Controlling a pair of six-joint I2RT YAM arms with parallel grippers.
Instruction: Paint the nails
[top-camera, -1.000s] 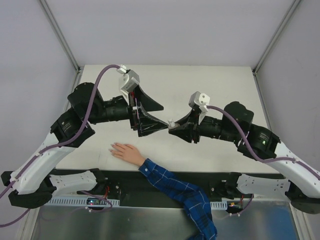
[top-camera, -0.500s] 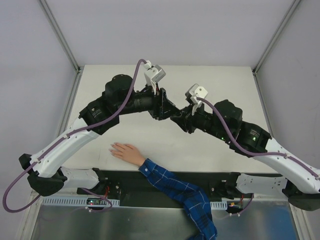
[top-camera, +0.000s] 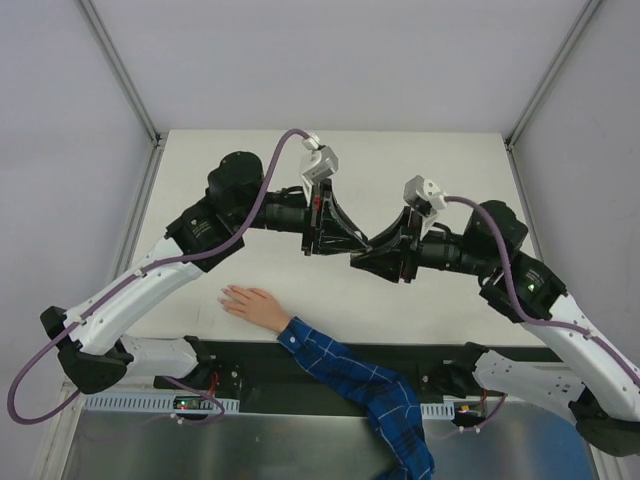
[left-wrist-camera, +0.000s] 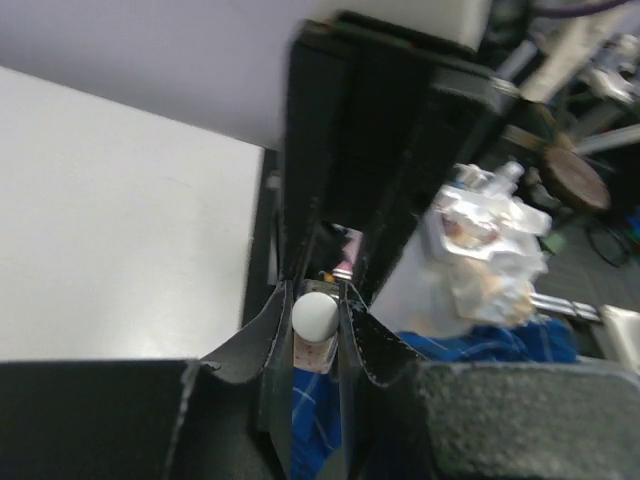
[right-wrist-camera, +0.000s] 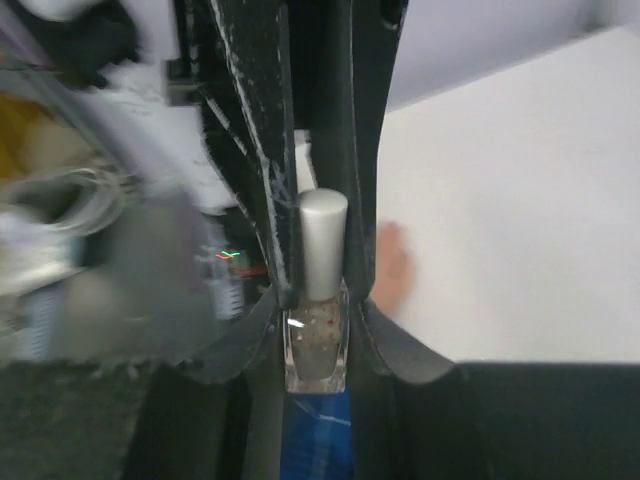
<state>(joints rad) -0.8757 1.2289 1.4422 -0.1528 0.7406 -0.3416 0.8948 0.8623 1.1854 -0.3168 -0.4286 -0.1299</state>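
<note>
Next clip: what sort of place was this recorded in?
Probably a lab robot cell, not a salon: a white table boxed in by plain grey panels on metal frame posts, the left arm and right arm bolted at its near edge, and workshop clutter beyond it.

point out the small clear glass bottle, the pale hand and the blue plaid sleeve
small clear glass bottle (right-wrist-camera: 315, 352), right wrist view, glass body
pale skin-coloured hand (top-camera: 255, 303), top external view, back of hand
blue plaid sleeve (top-camera: 360, 385), top external view, mid-sleeve

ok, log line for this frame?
left gripper shut on cap | right gripper shut on bottle | both above table | hand on table, untouched
</note>
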